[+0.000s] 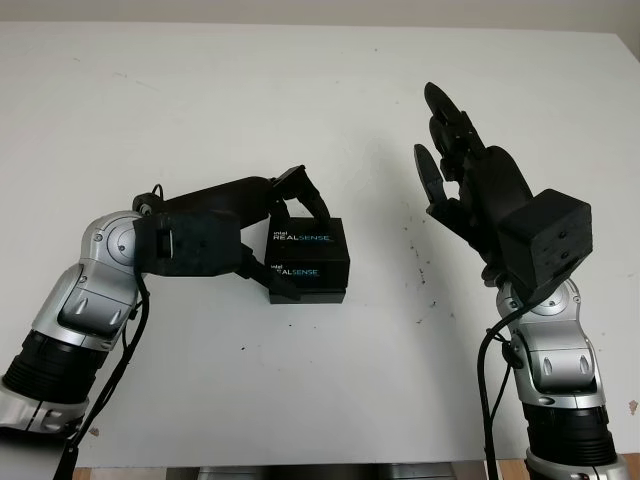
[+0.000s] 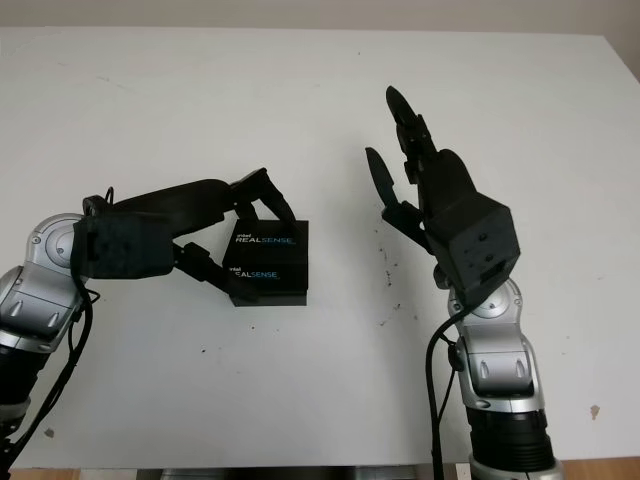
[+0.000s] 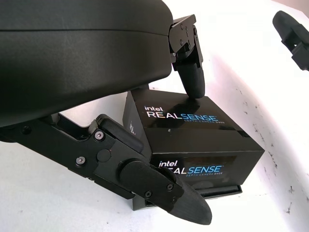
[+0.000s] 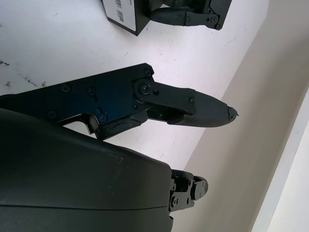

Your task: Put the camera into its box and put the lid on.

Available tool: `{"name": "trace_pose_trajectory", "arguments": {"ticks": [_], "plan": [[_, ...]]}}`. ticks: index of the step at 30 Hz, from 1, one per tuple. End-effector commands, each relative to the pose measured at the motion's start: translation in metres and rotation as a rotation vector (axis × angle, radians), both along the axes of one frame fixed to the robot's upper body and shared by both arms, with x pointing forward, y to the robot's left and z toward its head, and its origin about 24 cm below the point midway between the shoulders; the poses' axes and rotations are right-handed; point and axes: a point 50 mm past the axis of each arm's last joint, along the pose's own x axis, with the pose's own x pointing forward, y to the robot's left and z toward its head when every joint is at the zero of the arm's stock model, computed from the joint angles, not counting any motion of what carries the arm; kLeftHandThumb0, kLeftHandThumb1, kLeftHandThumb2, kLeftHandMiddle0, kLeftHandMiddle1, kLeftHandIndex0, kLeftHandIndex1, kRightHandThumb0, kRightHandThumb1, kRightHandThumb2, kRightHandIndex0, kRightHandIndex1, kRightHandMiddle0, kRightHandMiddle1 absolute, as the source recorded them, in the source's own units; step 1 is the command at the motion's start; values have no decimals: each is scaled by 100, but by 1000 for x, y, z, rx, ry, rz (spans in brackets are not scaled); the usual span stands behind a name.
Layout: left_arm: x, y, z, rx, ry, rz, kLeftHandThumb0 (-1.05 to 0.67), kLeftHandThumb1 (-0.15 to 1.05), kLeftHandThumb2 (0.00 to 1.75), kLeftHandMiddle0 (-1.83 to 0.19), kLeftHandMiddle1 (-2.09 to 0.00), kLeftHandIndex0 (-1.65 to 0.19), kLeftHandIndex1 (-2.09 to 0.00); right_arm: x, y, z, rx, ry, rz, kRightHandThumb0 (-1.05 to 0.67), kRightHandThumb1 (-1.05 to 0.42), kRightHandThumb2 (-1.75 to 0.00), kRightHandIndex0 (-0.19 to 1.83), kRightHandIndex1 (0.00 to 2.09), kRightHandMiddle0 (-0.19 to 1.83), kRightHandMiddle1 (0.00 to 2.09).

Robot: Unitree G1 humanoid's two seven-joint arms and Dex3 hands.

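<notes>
Box [image 1: 308, 262] on table [image 1: 300, 90], grasped by left robot hand [image 1: 285, 235]; right robot hand [image 1: 455, 160] released, well apart.

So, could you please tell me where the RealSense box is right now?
The RealSense box sits on the white table, left of centre, gripped by the left hand; the open right hand is raised to its right.

Table [image 1: 300, 90]: white, matte top; spans nearly the full stereo view.
Dark specks [image 1: 420, 270]: scattered line of small marks on the table top, running toward the table's near edge, right of table centre.
Isolated speck [image 1: 242, 349]: single small dark mark on the table top, left of table centre, toward the near edge.
Background strip [image 1: 300, 12]: beige band just beyond the table's far edge.
Floor [image 1: 636, 406]: tan patch off the table's right near corner.
</notes>
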Motion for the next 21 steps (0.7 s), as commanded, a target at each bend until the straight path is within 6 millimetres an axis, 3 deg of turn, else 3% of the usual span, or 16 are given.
{"name": "trace_pose_trajectory", "arguments": {"ticks": [1, 15, 21], "plan": [[-4, 2, -6, 5, 12, 7, -44, 88, 7, -4, -196, 5, -194, -3, -1, 3, 4, -15, -3, -70, -105, -58, -1, 6, 1, 15], [-12, 3, -9, -41, -12, 71, -40, 102, 7, -7, -189, 6, -190, -4, -1, 1, 14, -17, 9, -67, -105, -58, -1, 5, 2, 13], [-20, 4, -11, -94, -108, 72, -34, 105, 39, -8, -206, 8, -186, -4, 0, 0, 26, -19, 17, -67, -105, -58, 0, 6, 1, 12]]}}
